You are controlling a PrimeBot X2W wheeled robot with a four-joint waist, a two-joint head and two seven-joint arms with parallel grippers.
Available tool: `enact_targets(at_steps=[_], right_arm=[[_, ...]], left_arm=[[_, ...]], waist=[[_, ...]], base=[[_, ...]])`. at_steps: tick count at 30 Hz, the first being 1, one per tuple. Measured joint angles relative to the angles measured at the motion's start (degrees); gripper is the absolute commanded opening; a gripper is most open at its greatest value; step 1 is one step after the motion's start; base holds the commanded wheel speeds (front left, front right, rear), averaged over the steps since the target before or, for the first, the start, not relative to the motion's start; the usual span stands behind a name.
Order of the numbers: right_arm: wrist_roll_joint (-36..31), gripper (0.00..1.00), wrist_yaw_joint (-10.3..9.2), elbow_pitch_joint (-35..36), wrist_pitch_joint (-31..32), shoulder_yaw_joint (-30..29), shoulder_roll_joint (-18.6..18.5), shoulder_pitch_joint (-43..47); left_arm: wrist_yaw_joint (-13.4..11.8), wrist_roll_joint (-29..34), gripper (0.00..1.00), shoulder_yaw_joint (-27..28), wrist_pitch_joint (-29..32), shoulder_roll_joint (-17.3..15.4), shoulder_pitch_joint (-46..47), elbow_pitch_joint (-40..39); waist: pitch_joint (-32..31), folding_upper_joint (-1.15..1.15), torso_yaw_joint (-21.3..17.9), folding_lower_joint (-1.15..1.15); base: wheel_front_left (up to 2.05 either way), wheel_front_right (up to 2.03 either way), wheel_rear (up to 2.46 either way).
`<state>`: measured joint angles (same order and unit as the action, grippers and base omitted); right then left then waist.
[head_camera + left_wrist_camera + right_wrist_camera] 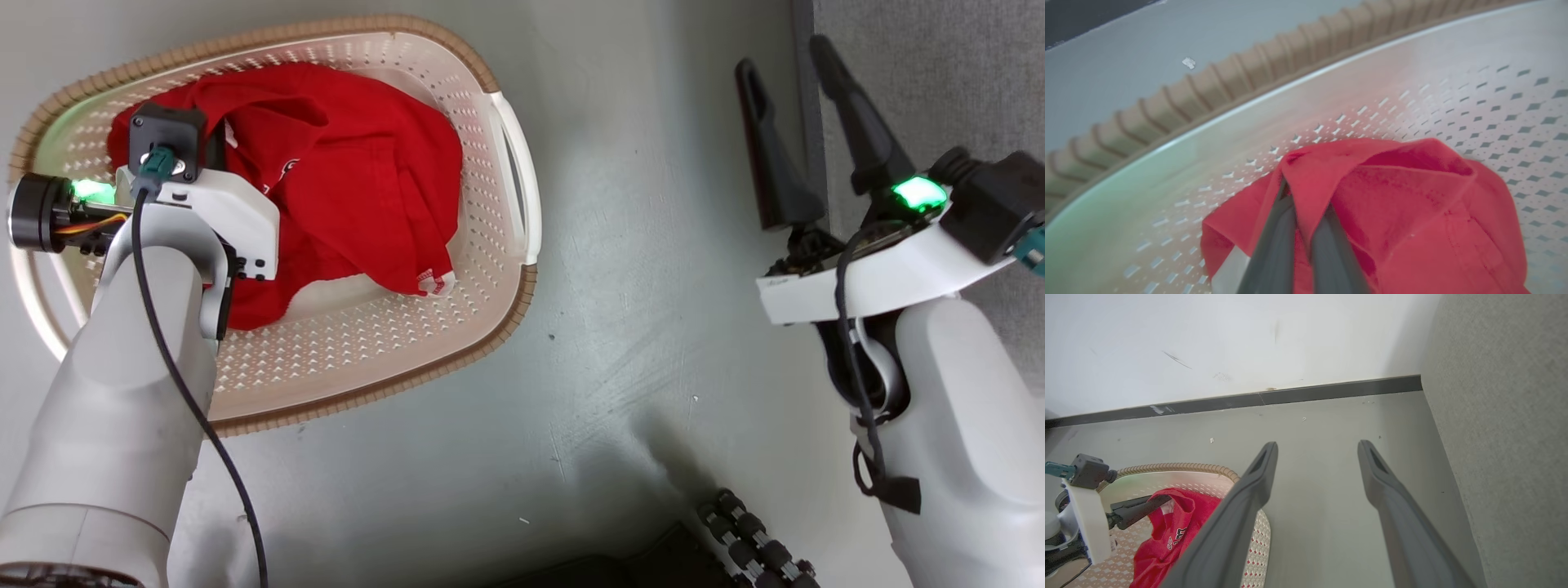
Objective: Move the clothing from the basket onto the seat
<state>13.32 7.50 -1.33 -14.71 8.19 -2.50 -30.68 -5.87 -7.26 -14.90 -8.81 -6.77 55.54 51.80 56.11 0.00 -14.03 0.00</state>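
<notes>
The clothing (367, 180) is a rumpled red heap with a small white logo, lying in the cream basket (457, 49) with its brown braided rim. My left arm reaches down into the basket. In the left wrist view my left gripper (1304, 200) is shut on a raised fold of the red clothing (1412, 204), its fingertips hidden under the fold. The right wrist view shows that left gripper (1163, 499) pinching the clothing (1167, 539). My right gripper (784, 57) hangs open and empty over the floor, right beside the grey woven seat (939, 65).
Grey floor (637, 286) lies between the basket and the seat. A white wall with a dark skirting board (1331, 392) runs behind. The seat's side (1515, 457) rises close to my right fingers. Dark parts of my base (743, 539) sit at the lower edge.
</notes>
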Motion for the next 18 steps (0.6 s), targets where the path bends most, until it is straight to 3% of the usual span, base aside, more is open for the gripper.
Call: enact_targets(at_steps=[7,18], right_arm=[[-0.5,1.0,0.0,-0.6,0.0,-1.3,-0.1,-2.3],[-2.4,1.0,0.0,-1.7,0.0,-3.7,-0.2,-3.9]], left_arm=[[0.0,-2.7,0.0,2.4,-4.1,0.6,-2.7,-3.4],[0.1,-5.5,0.0,5.0,-5.4,1.5,-8.8,-10.3]], waist=[[-2.4,0.0,1.6,0.0],[-7.5,0.0,4.1,0.0]], base=[[0.0,0.0,0.0],[0.0,0.0,0.0]])
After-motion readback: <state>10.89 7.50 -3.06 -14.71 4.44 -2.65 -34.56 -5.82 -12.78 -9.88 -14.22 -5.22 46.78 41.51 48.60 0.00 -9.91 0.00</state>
